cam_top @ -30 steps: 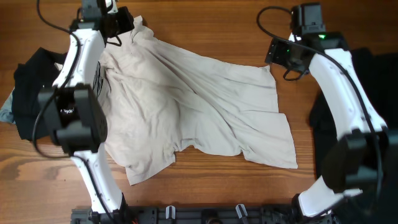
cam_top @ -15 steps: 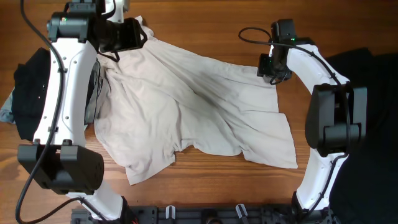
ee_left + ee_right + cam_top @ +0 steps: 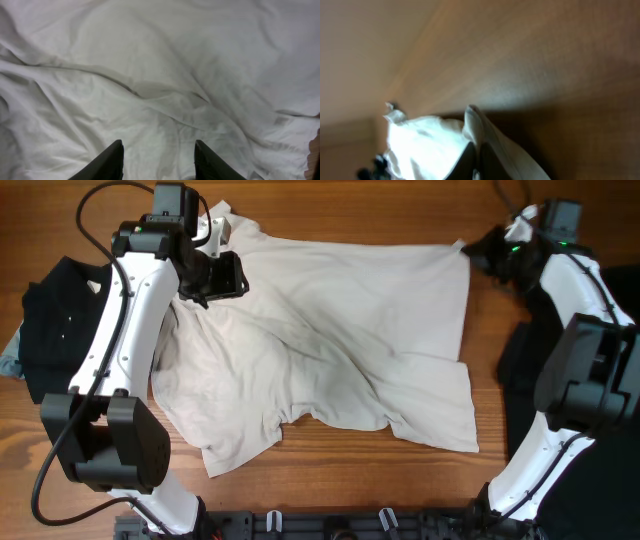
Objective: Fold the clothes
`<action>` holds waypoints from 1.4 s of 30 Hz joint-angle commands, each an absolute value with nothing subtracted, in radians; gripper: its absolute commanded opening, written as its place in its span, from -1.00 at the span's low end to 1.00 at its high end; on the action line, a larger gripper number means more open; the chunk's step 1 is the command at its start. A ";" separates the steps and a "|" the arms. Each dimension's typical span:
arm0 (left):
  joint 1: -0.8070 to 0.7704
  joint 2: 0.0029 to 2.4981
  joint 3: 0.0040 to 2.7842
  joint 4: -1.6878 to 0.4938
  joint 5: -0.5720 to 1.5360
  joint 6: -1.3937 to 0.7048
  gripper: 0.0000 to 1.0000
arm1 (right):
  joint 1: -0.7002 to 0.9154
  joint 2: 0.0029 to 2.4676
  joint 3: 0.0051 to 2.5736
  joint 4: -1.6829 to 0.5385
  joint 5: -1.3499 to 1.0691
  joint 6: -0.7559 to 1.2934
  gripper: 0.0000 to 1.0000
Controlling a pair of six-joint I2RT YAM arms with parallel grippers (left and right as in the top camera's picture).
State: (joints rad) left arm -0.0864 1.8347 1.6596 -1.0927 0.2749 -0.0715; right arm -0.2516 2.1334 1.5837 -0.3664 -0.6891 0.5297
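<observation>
**Overhead and wrist views.** We are viewing the left arm rising from the near edge of the table (image 3: 350, 475) and bending inward at the elbow. The left tool (image 3: 224, 276) is hovering over the upper left part of the cream T-shirt (image 3: 330, 330). In the wrist view its fingers (image 3: 111, 161) are standing apart above wrinkled cloth, released, with nothing between them.

The right arm is arching along the right side. The right tool (image 3: 480, 252) is sitting at the far right and is clenched on the shirt's upper right corner, with a fold of pale fabric pinched at its tips.

The shirt is lying spread across the middle of the table. One black garment (image 3: 50, 320) is lying at the left edge and a second black garment (image 3: 515, 370) at the right.

Compared with half a second earlier, the right tool is now farther out to the right and is drawing the shirt's top edge nearly straight. The left tool is now sitting lower, over the cloth.
</observation>
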 commanded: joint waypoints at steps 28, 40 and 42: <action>-0.225 1.865 1.008 -0.572 0.114 -0.338 -0.92 | -0.158 2.140 1.597 -0.364 -0.134 0.208 0.19; -0.057 1.864 0.949 -0.757 -0.073 -0.659 -0.92 | -0.118 2.219 1.595 -0.377 -0.225 0.117 0.12; -0.056 1.864 0.949 -0.757 -0.073 -0.659 -0.92 | -0.110 2.240 1.595 -0.369 -0.224 0.108 0.06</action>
State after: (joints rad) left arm -0.0826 1.8015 1.0138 -0.7410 0.0498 -0.6380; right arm -0.1246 2.1925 1.5906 -0.3759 -0.1986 0.1429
